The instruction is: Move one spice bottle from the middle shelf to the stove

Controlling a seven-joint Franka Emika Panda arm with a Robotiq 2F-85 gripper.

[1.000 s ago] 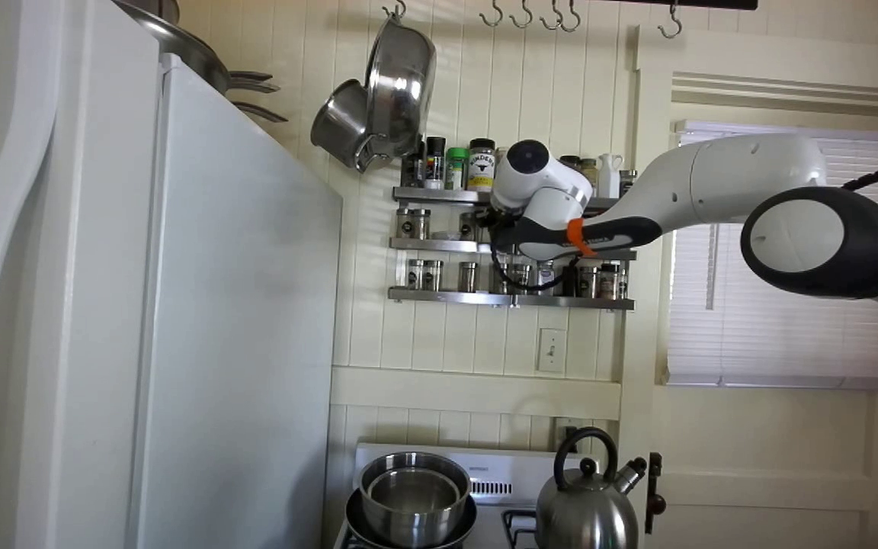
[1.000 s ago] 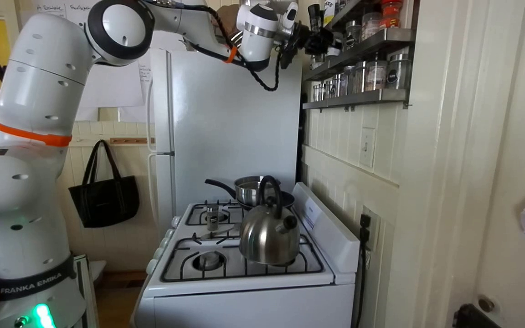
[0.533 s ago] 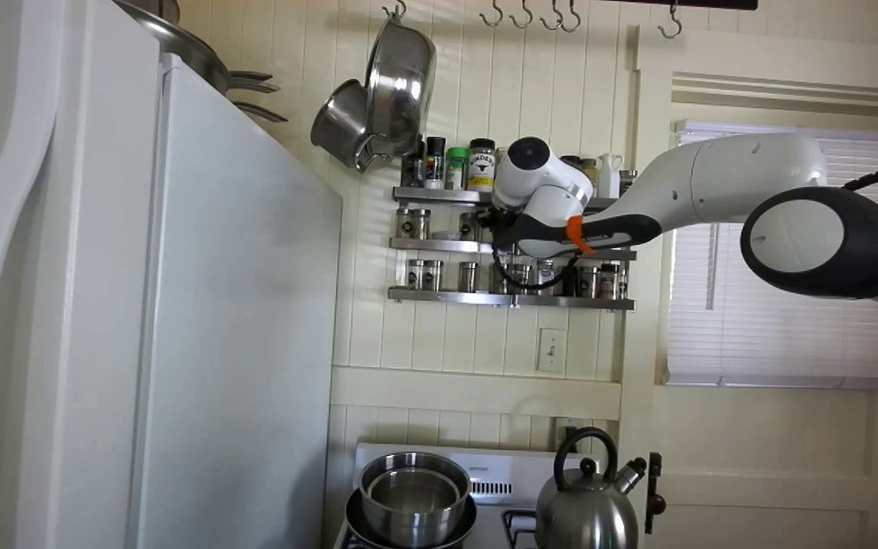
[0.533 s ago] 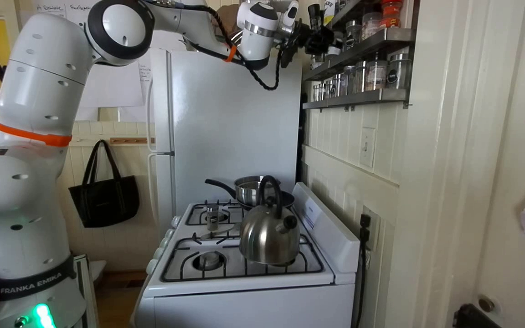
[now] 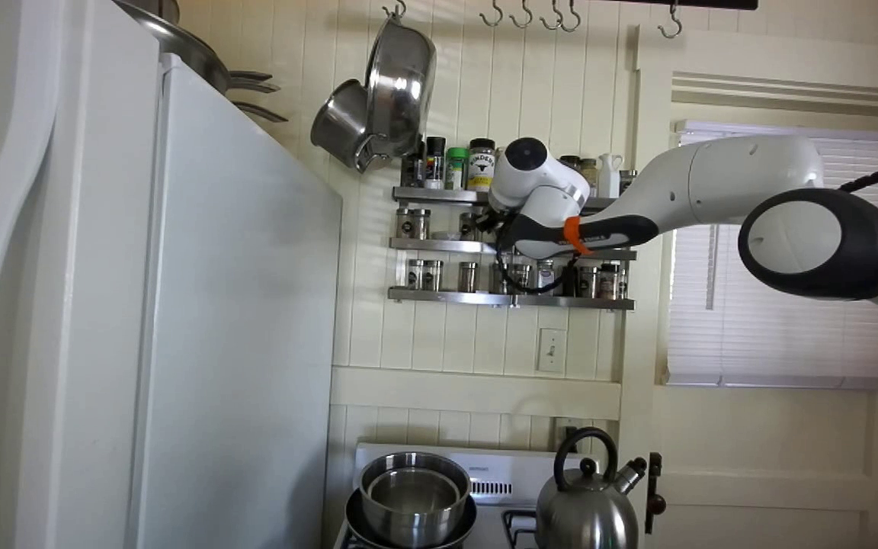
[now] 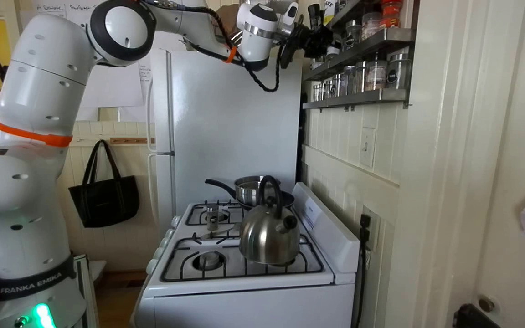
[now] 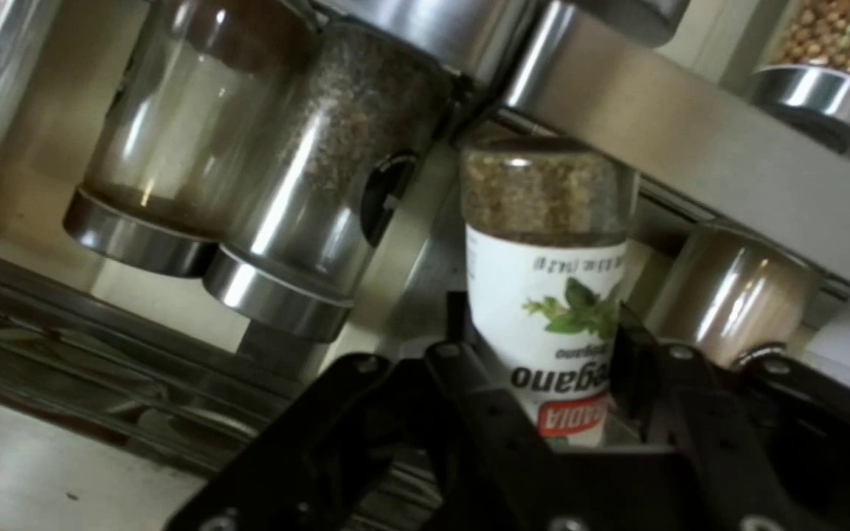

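wrist view: shown upside down.
oregano bottle (image 7: 547,287): at the middle shelf (image 5: 439,245), between the jaws, at a slant to the neighbouring jars (image 7: 333,173); contact of base with shelf not certain.
jaws: drawn in to the bottle's width, one along each side, apparently clamped on it.
grip: around the label, toward the cap end, probably to keep clear of the rail (image 7: 727,151) near the base.
slant: perhaps from tipping the base out over that rail, or only from the angle of the hold.
stove (image 6: 244,289): well below, yet to receive the bottle.
small jar (image 6: 212,218): upright toward the stove's front, possibly a hint of the intended spot.
bottle's label: white, with a green sprig, dark lettering partly hidden, and a red patch nearer the cap end.
clear part: full of olive-brown flakes.
cap: out of sight behind the jaws.
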